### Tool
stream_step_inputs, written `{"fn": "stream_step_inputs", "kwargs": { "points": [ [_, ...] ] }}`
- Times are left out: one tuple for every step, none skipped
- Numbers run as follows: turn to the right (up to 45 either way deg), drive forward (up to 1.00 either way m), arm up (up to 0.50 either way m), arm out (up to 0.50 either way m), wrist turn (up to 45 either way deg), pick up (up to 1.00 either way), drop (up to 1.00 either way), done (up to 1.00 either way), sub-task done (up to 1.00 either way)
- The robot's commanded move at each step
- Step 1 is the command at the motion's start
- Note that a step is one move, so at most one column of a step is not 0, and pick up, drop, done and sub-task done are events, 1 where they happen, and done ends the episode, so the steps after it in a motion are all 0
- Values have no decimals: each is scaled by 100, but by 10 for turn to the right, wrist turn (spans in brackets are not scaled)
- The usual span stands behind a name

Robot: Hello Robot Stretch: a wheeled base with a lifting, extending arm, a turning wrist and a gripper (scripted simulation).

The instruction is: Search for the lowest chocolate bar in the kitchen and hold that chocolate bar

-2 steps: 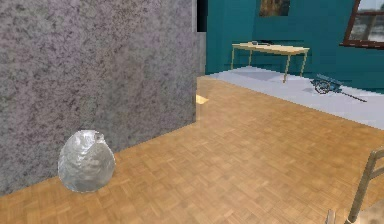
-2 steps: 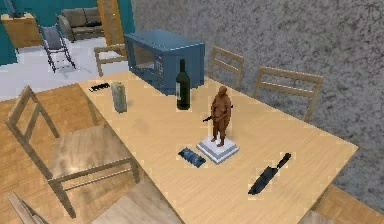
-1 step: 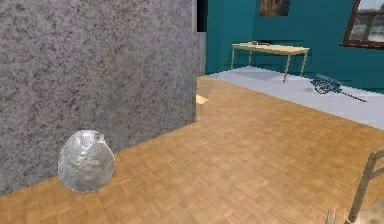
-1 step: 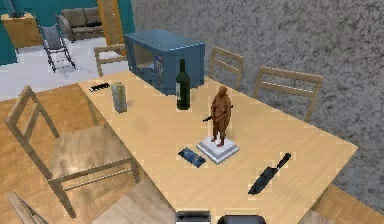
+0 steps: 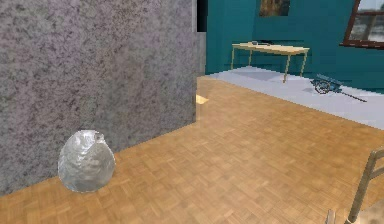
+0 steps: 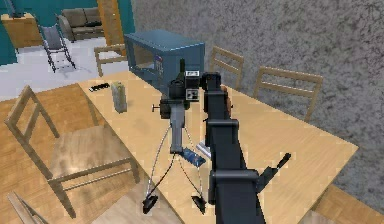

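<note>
My arm (image 6: 226, 150) rises from the bottom edge over a long wooden table (image 6: 290, 140). The gripper's dark body (image 6: 178, 105) hangs left of the two white squares, and its thin fingers (image 6: 153, 190) run down toward the table's near edge; gripper (image 6: 172, 203). A small flat blue-and-white thing (image 6: 196, 152) lies on the tabletop by the fingers; I cannot make out whether it is a chocolate bar. The gripper holds nothing.
On the table stand a blue microwave-like box (image 6: 160, 55), a grey-green cup (image 6: 120, 97), a dark flat item (image 6: 98, 87) and a dark utensil (image 6: 275, 165). Wooden chairs (image 6: 55, 140) ring it. Ahead: a grey wall (image 5: 90, 70), a shiny bag (image 5: 85, 160), a far table (image 5: 270, 50).
</note>
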Motion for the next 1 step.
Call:
{"fn": "stream_step_inputs", "kwargs": {
  "points": [
    [0, 0, 0, 0, 450, 0, 0, 0, 0]
  ]
}}
